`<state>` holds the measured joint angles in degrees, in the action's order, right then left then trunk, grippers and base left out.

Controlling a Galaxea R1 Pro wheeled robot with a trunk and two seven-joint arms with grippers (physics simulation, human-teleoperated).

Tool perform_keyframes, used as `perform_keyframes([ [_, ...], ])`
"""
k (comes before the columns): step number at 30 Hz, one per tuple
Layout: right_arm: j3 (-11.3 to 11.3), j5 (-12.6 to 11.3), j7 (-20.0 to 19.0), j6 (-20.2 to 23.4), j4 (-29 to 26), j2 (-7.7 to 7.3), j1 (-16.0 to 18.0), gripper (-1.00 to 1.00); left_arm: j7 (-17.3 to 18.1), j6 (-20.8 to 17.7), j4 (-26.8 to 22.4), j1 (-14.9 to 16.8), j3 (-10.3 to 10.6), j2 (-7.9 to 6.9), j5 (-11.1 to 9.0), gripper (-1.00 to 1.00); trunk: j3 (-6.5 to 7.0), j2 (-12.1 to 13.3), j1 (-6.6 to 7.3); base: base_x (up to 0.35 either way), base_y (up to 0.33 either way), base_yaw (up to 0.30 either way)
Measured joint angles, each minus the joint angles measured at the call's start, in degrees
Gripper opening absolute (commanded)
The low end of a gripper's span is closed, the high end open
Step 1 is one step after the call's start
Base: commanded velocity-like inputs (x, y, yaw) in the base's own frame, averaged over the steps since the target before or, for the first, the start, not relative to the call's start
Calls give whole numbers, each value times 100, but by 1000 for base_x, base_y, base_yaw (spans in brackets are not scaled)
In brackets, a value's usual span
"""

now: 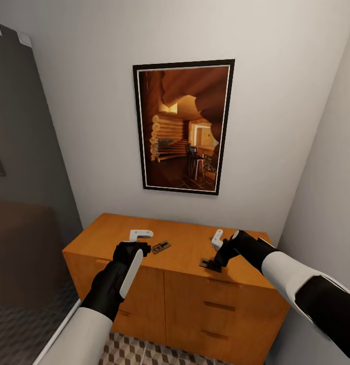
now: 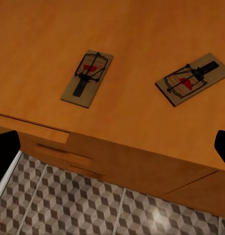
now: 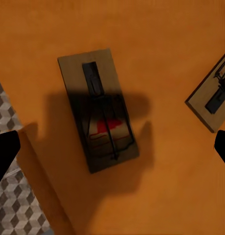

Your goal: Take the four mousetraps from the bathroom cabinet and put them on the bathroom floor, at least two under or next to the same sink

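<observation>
Two mousetraps (image 2: 88,77) (image 2: 193,79) lie apart on the cabinet (image 1: 185,253) top, a picture (image 1: 182,126) hanging behind

White forearms, black wrists, black-fingered tools.

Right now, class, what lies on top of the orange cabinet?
Mousetraps lie flat on the cabinet top: two in the left wrist view, one under the right claw. The arms cover some of the top.
</observation>
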<state>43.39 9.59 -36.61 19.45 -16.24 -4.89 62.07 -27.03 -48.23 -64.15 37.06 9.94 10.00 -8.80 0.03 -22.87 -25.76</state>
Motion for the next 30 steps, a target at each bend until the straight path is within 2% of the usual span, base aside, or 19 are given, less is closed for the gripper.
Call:
perform_keyframes([
  [9,-196,2,56,-147,-4,-8,0,100,-1,0,1,0,1,0,-1,100,0,0,0,0,0,0],
  [30,-237,9,63,-170,-78,-3,0,100,0,1,1,0,1,0,-3,100,0,0,0,0,0,21],
])
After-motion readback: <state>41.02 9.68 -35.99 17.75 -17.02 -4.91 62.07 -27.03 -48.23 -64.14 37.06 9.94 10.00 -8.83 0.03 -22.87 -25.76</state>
